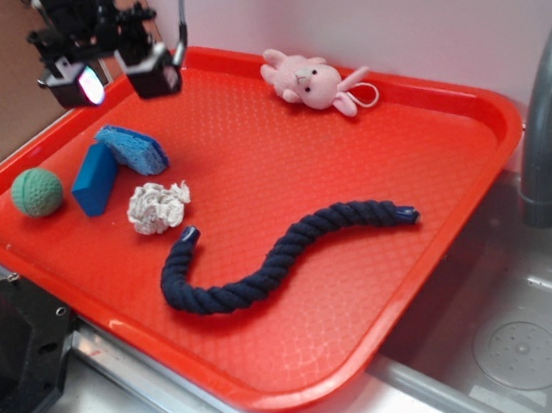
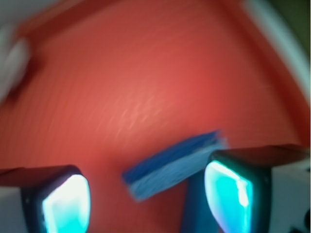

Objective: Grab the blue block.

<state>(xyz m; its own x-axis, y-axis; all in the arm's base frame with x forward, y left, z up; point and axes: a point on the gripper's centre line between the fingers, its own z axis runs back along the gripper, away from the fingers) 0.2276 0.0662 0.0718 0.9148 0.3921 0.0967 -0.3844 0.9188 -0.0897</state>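
Observation:
The blue block [image 1: 94,178] lies on the red tray [image 1: 355,197] at the left, between the green ball [image 1: 36,192] and the lighter blue sponge [image 1: 134,148], touching the sponge. My gripper [image 1: 118,85] hangs open and empty above the tray's far left corner, higher than and behind the block. The wrist view is blurred. It shows the sponge [image 2: 175,162] between my open fingers. A darker blue shape [image 2: 195,208], probably the block, is partly hidden by my right finger [image 2: 228,194]. The gripper [image 2: 146,204] holds nothing.
A crumpled white cloth [image 1: 158,206] lies just right of the block. A long navy rope [image 1: 282,251] curves across the tray's middle. A pink plush bunny [image 1: 311,83] sits at the far edge. A grey faucet [image 1: 548,123] and a sink [image 1: 514,338] are at the right.

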